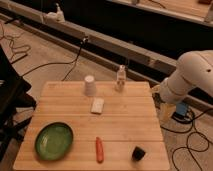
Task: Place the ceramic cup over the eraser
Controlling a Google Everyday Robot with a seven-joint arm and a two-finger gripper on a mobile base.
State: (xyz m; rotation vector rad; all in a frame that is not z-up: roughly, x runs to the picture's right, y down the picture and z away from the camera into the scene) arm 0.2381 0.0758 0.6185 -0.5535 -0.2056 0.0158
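Note:
The white ceramic cup [90,85] stands upside down near the back edge of the wooden table [125,125], left of centre. The black eraser [138,153] sits at the front right corner, far from the cup. My white arm reaches in from the right, and its gripper [165,111] hangs just off the table's right edge, about level with the middle of the table. It is open and holds nothing. It touches neither the cup nor the eraser.
A small white bottle [120,78] stands at the back, right of the cup. A flat white block [97,105] lies mid-table. A green plate [54,141] sits front left, with an orange carrot-like stick [99,149] beside it. Cables lie on the floor around the table.

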